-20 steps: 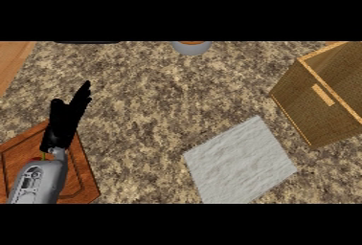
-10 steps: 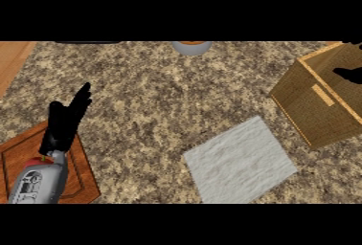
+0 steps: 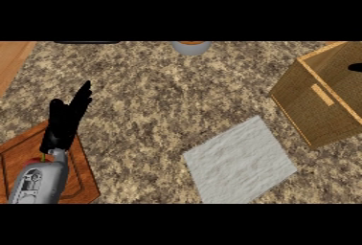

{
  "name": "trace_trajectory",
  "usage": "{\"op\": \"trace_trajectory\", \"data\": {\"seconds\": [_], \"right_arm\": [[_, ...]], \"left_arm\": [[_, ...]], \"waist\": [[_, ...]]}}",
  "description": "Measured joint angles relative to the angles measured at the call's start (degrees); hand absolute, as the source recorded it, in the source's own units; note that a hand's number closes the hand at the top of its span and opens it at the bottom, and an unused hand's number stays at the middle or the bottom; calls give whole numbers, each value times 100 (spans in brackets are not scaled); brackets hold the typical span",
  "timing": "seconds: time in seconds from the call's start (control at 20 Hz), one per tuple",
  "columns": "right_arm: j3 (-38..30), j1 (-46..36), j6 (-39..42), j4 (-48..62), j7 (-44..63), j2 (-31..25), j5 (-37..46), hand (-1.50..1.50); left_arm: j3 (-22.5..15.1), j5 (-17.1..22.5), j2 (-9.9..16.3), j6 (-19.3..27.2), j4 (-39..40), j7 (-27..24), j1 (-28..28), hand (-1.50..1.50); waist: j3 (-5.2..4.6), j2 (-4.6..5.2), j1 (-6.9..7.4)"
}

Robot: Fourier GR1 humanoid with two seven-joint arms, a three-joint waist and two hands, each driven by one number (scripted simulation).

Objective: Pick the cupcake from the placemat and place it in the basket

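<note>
A kitchen: speckled granite counter (image 3: 176, 95) with a wooden cutting board (image 3: 17, 158) and placemat (image 3: 237, 160)

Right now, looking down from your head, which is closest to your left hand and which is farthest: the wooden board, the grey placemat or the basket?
From the left hand:
1. Wooden board, right under the forearm, lower left.
2. Grey placemat, middle right.
3. Basket, far right edge.

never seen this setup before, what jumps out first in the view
The tan woven basket fills the right edge, with a small dark shape just showing inside it at the frame's edge. A pale grey placemat lies bare at lower centre. At lower left, the black left hand rests open above a wooden board.
</note>
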Motion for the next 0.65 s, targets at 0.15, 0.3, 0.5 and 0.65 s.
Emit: {"op": "trace_trajectory", "data": {"seconds": [0.15,0.3,0.5,0.65], "right_arm": [[-342,-83,-146,130,112,-199,-218,-150],[-701,-10,-126,422,136,-544,-434,-150],[-1145,27,86,1055,32,-1172,-714,-150],[-1371,217,326,1632,-350,-1653,-831,-150]], "left_arm": [[-10,-16,15,-21,-12,-28,48,0],[-24,-61,-37,46,49,-98,39,0],[8,8,9,-37,-28,9,10,0],[39,7,7,-23,103,-47,-54,0]], "waist": [[-2,-4,-9],[-2,-1,-24],[2,10,1],[5,29,14]]}}
